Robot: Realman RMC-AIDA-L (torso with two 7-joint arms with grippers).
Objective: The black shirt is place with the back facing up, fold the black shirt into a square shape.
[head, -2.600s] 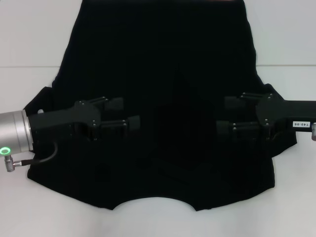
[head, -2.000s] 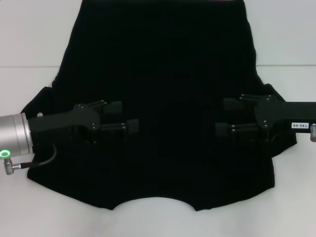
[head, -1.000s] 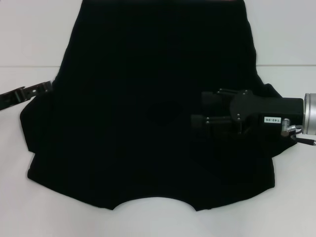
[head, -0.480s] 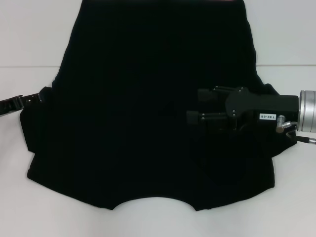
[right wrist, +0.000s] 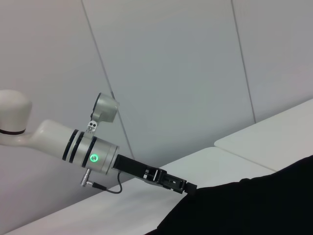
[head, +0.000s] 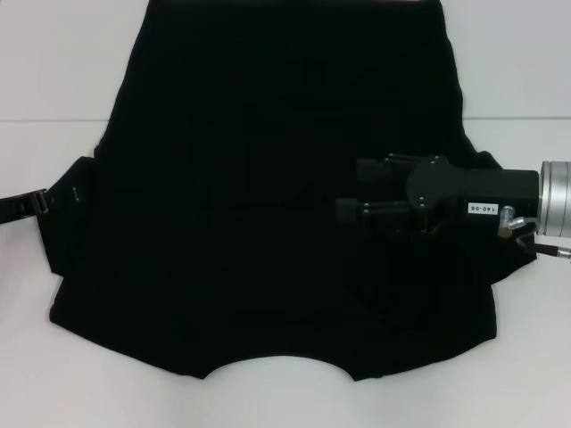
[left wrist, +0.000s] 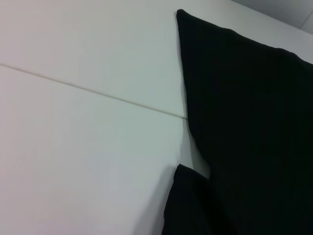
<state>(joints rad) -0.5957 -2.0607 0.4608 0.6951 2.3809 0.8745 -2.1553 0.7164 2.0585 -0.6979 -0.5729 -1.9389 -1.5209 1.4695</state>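
Head view: a white bench (head: pixel 53 62) fills the scene, crossed by a thin seam line. At the far left edge, the left claw (head: pixel 43 201) reaches in only as a slim dark tip, touching the outer edge of the shirt's left sleeve; whether its fingers are apart or together cannot be told. The shirt (head: pixel 268 178) lies flat across the middle of the bench, spread wide, with both short sleeves out to the sides and the curved neckline at the near edge, toward the robot. Its far hem runs past the top of the view. On the right, the right claw (head: pixel 352 190) stretches in sideways over the shirt's right half, level with the right sleeve, its silver wrist at the right edge. Its two black fingers (head: pixel 368 168) point toward the shirt's middle and stand apart, with nothing between them.

Left wrist view: white bench and one straight side edge of the shirt (left wrist: pixel 244 122), with a sleeve corner beside it.

Right wrist view: the left arm (right wrist: pixel 93 152), with a green light, reaching down to the shirt's (right wrist: pixel 254 205) edge.
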